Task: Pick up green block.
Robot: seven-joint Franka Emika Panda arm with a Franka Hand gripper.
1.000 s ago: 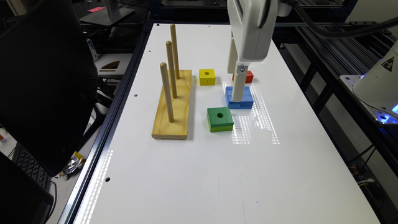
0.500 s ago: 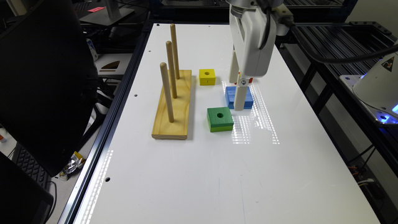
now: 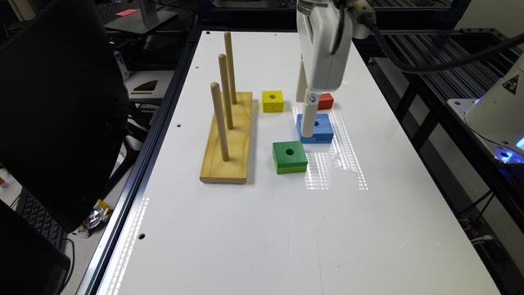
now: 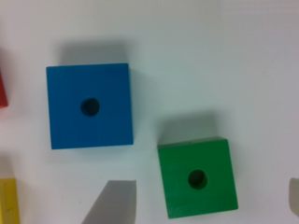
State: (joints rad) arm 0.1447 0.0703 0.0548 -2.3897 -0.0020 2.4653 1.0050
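The gripper (image 3: 308, 123) has shifted toward the exterior view's left and now hangs over the blue block (image 3: 321, 128), its fingers (image 4: 112, 203) spread apart and holding nothing. The green block (image 3: 289, 156) lies flat on the white table (image 3: 254, 229), untouched, just beside the blue block and near the wooden peg base (image 3: 229, 143). Three pegs stand in that base, bare. The yellow block (image 3: 273, 100) and red block (image 3: 326, 101) sit farther back

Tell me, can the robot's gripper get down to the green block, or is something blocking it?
Probably yes. The green block lies flat on the white table with nothing on top of it. The gripper hangs open above, and nothing lies between them.
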